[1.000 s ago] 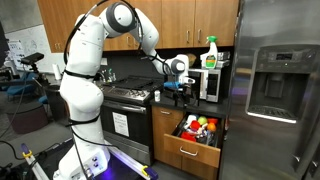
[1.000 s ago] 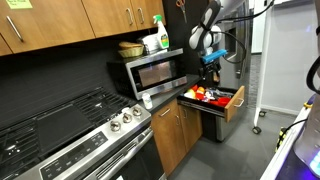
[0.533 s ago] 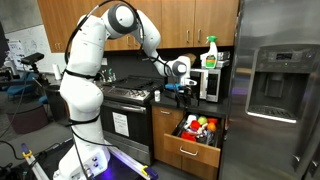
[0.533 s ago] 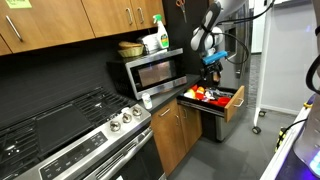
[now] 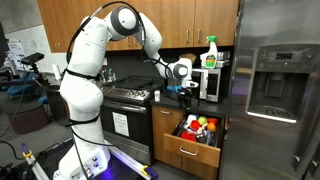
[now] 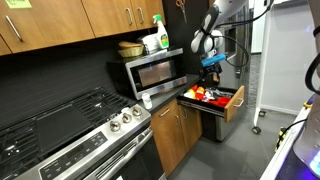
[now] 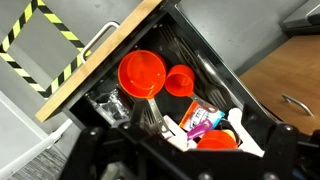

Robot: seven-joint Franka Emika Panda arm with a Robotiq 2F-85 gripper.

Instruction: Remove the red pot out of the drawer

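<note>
The brown wooden drawer (image 5: 187,152) stands pulled open under the counter; it also shows in an exterior view (image 6: 236,103) and in the wrist view (image 7: 95,60), where its black inside holds toy items. The red pot (image 7: 142,73) lies near the drawer's front panel with a metal handle, and a smaller red cup (image 7: 180,81) lies beside it. In an exterior view the red pot (image 5: 187,136) sits among yellow and green toys. My gripper (image 5: 183,93) hangs open and empty above the drawer, apart from the pot; it also shows in an exterior view (image 6: 211,68) and the wrist view (image 7: 185,160).
A microwave (image 6: 153,72) with a spray bottle (image 5: 211,52) on top stands on the counter beside the gripper. A black stove (image 5: 125,100) is beside the drawer and a steel fridge (image 5: 275,90) on its other side. An orange, white and blue package (image 7: 198,118) and white pieces lie in the drawer.
The gripper has shifted very slightly over the drawer. Nothing in the drawer has moved.
</note>
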